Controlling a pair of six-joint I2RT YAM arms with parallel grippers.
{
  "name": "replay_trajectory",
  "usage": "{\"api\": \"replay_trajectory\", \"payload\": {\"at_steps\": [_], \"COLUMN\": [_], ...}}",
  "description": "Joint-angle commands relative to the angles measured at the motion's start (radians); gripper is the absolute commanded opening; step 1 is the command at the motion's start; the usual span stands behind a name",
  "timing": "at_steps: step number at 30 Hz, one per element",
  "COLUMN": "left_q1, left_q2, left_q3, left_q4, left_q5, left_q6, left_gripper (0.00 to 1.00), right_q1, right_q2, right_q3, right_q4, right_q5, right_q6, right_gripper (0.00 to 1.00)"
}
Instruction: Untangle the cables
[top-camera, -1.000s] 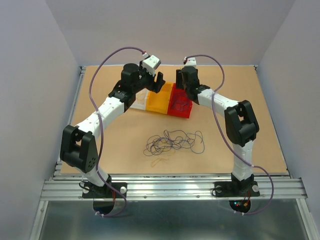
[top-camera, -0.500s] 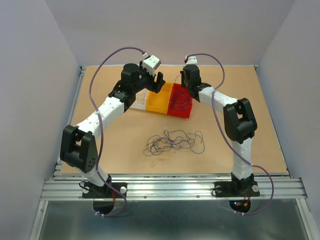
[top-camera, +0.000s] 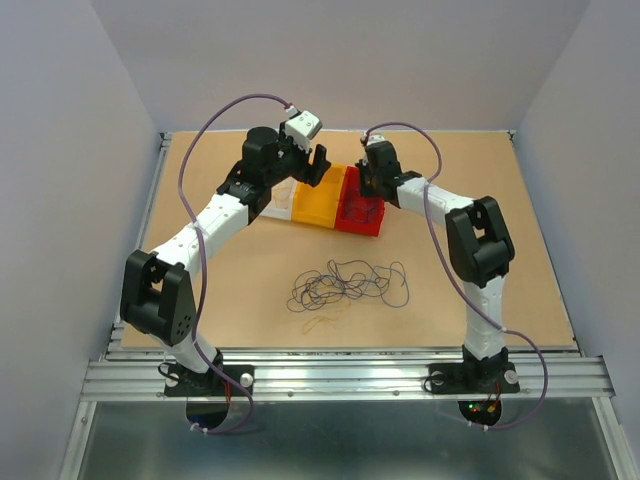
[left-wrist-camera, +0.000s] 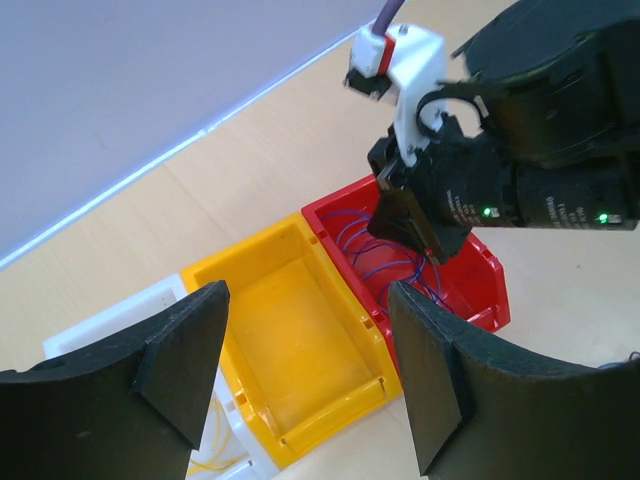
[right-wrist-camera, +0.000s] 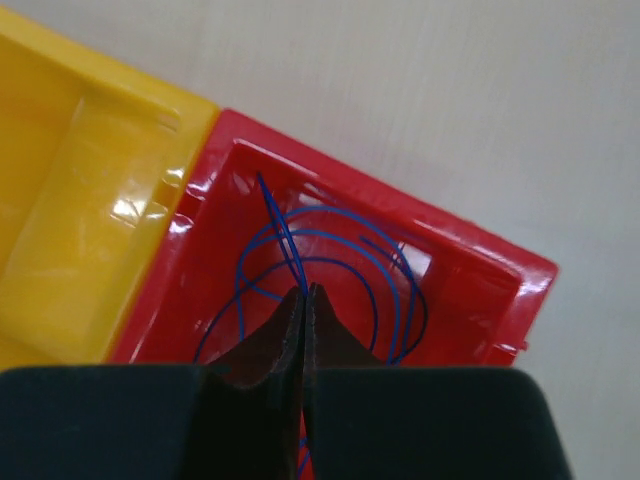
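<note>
A loose tangle of cables (top-camera: 345, 283), dark and blue loops with a pale yellow strand (top-camera: 319, 322) just beside its near edge, is lying in the middle of the table, well apart from both grippers. More blue strands (right-wrist-camera: 330, 215) are coiling inside the red bin (right-wrist-camera: 500, 262). The right gripper (right-wrist-camera: 303, 300) is hanging low over that bin with its jaws pressed together. One blue strand is running up to the tips, but whether it is being pinched I cannot tell. The yellow bin (left-wrist-camera: 290, 320) is sitting against the red one, and a white bin (left-wrist-camera: 100, 322) on its other side is holding thin yellow wires (left-wrist-camera: 215, 462). The left gripper (left-wrist-camera: 305, 370) is hovering above the yellow bin, its fingers spread wide and gripping nothing. Plain pale walls (top-camera: 350, 60) are enclosing the tan table (top-camera: 500, 200), with a metal rail (top-camera: 350, 375) running along its near edge.
</note>
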Motion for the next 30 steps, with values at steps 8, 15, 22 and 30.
{"api": "replay_trajectory", "payload": {"at_steps": [8, 15, 22, 30], "left_q1": [-0.008, -0.147, -0.342, -0.428], "left_q2": [-0.010, -0.109, -0.123, -0.015], "left_q3": [0.051, -0.093, -0.213, -0.228], "left_q4": [-0.172, -0.298, -0.317, -0.389], "left_q5": [0.043, -0.003, 0.010, 0.030], "left_q6": [0.113, 0.289, 0.441, 0.553], "left_gripper": [0.76, 0.77, 0.78, 0.76], "right_q1": [0.001, 0.010, 0.008, 0.008], "right_q2": [0.164, -0.194, -0.513, -0.694], "right_q3": [0.188, -0.132, -0.413, -0.556], "right_q4": [-0.196, 0.009, 0.086, 0.122], "right_q5": [-0.055, -0.103, -0.072, -0.008], "right_q6": [0.043, 0.031, 0.048, 0.074], "right_gripper": [0.17, 0.57, 0.73, 0.73]}}
